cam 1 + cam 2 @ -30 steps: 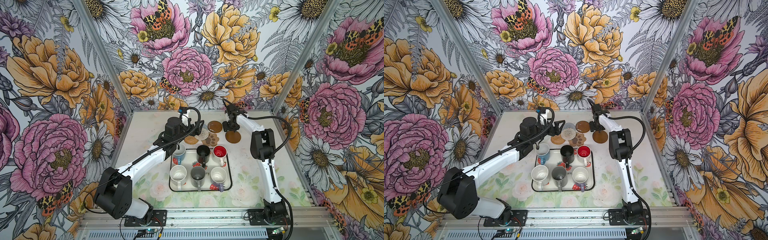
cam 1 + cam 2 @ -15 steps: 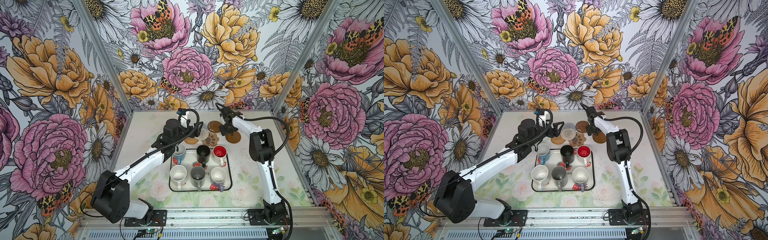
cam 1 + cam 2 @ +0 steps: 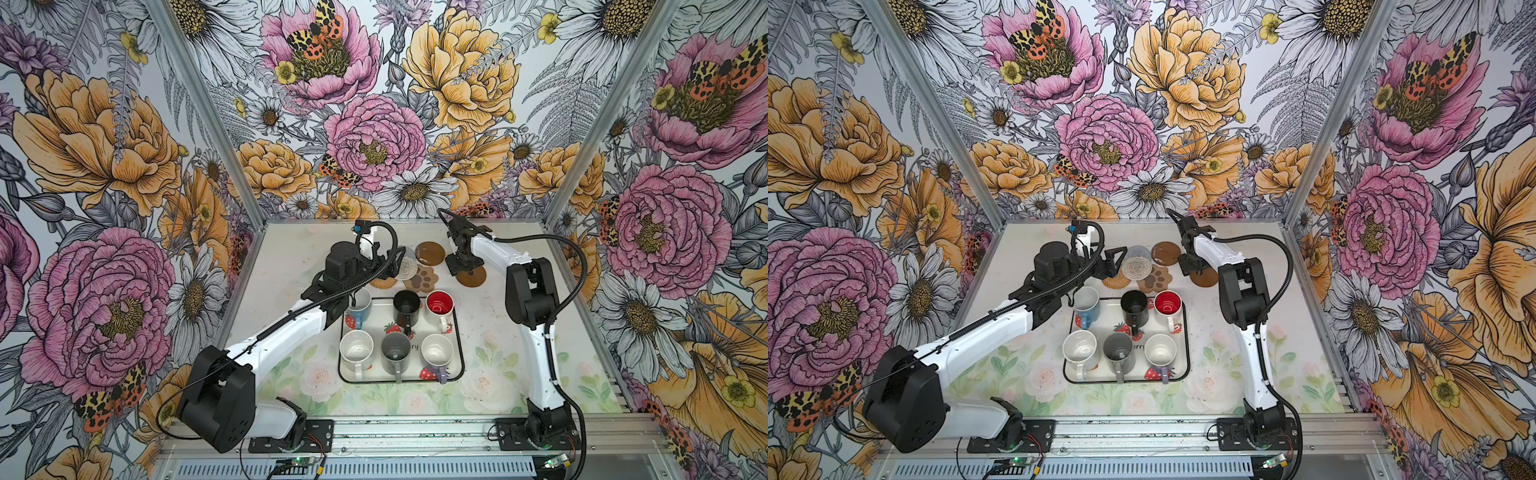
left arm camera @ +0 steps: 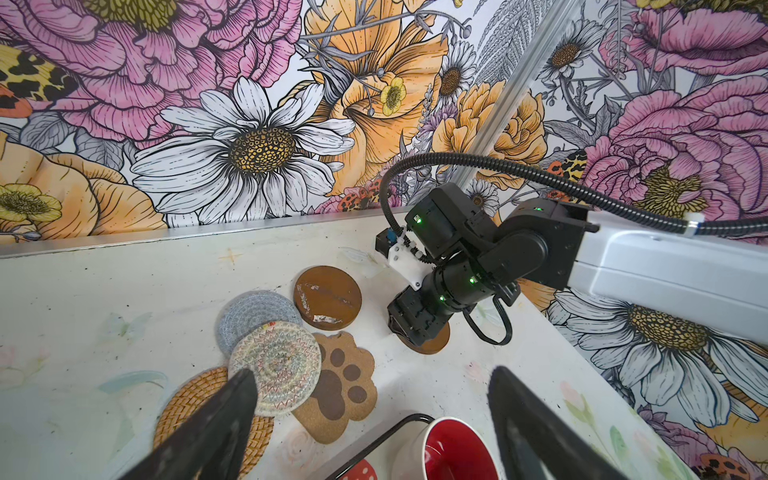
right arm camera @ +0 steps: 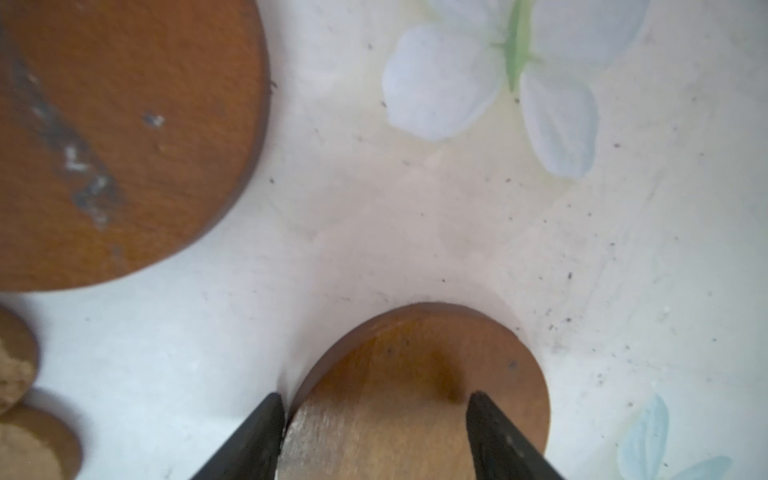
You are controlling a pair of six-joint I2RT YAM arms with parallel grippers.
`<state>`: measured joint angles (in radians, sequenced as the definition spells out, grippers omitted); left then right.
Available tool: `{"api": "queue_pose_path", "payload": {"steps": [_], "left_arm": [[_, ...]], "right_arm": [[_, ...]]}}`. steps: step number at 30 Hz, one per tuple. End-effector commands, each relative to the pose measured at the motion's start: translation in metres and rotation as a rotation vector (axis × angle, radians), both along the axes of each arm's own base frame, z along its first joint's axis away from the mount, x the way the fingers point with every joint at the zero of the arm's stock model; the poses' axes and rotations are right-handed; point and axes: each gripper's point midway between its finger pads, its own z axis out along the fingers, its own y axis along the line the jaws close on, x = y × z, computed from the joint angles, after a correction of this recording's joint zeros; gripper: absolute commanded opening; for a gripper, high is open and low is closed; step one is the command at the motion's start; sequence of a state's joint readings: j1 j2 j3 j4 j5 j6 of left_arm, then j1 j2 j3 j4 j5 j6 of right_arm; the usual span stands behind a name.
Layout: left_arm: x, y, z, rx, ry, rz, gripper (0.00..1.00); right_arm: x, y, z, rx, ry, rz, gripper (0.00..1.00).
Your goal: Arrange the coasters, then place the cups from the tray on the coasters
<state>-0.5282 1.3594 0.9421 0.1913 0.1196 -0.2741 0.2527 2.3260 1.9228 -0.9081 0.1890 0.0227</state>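
Note:
Six cups stand on the strawberry tray (image 3: pixel 460 353): light blue (image 3: pixel 360 305), black (image 3: pixel 406 307), red-lined (image 3: pixel 439 305), white (image 3: pixel 356 351), grey (image 3: pixel 395 353), lavender (image 3: pixel 437 351). Behind the tray the coasters cluster: rattan (image 3: pixel 383 283), whitish woven (image 4: pixel 276 365) overlapping the grey-blue one (image 4: pixel 249 311), paw (image 3: pixel 422 279), brown disc (image 3: pixel 430 253). A second brown disc (image 3: pixel 473 277) lies apart to the right. My right gripper (image 5: pixel 376 411) is down over it, open, one finger at its rim, the other over its face. My left gripper (image 4: pixel 370 399) hovers open beside the rattan coaster, holding nothing.
The back wall runs close behind the coasters. Bare table lies left of the left arm and right of the second disc, up to the metal corner post (image 4: pixel 511 104). The left forearm (image 3: pixel 291 332) crosses above the tray's left edge.
The right gripper moved a little toward the front, low over the right brown disc. The left arm has barely moved.

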Motion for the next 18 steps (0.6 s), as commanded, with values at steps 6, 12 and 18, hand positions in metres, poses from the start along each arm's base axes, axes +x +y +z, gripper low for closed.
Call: {"api": "queue_pose_path", "payload": {"steps": [6, 12, 18], "left_arm": [[0.004, 0.013, 0.005, 0.036, -0.016, 0.082, 0.88], [0.029, 0.036, -0.014, 0.276, 0.076, 0.222, 0.8], [0.066, 0.065, -0.042, 0.466, 0.229, 0.316, 0.48]], "right_arm": [[-0.002, -0.007, 0.026, 0.085, -0.024, -0.051, 0.69], [0.01, 0.014, 0.068, 0.213, -0.104, -0.045, 0.68], [0.016, 0.039, 0.116, 0.307, -0.194, -0.032, 0.65]]}}
